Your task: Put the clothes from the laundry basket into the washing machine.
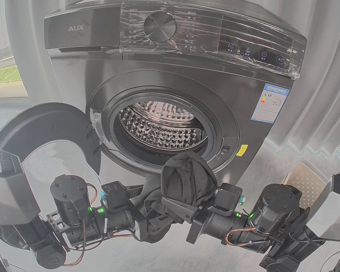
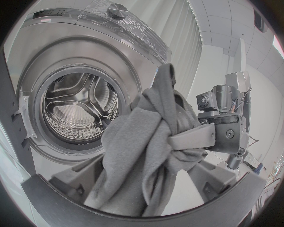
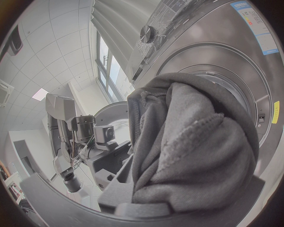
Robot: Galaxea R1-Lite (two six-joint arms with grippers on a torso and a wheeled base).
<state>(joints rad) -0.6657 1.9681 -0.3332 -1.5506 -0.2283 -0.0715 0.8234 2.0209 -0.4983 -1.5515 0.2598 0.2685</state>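
just below the open drum mouth [image 1: 161, 126] of the washing machine [image 1: 182, 77], a dark grey garment [image 1: 186, 178] hangs bunched, off the floor. the right gripper [image 1: 172, 204] is clamped across its knotted middle. the left gripper [image 2: 139, 180] stands spread, cloth draped loosely between its fingers. soft, light and floppy, it will likely sag and catch the rim, so the thick bunch is the place to hold. its long axis runs roughly upright, peak toward the drum, tail hanging down.

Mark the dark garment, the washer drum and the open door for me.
dark garment [image 1: 186, 178]: head view, top of the bunched cloth.
washer drum [image 1: 160, 131]: head view, perforated steel inner wall.
open door [image 1: 42, 126]: head view, dark outer ring of the door.
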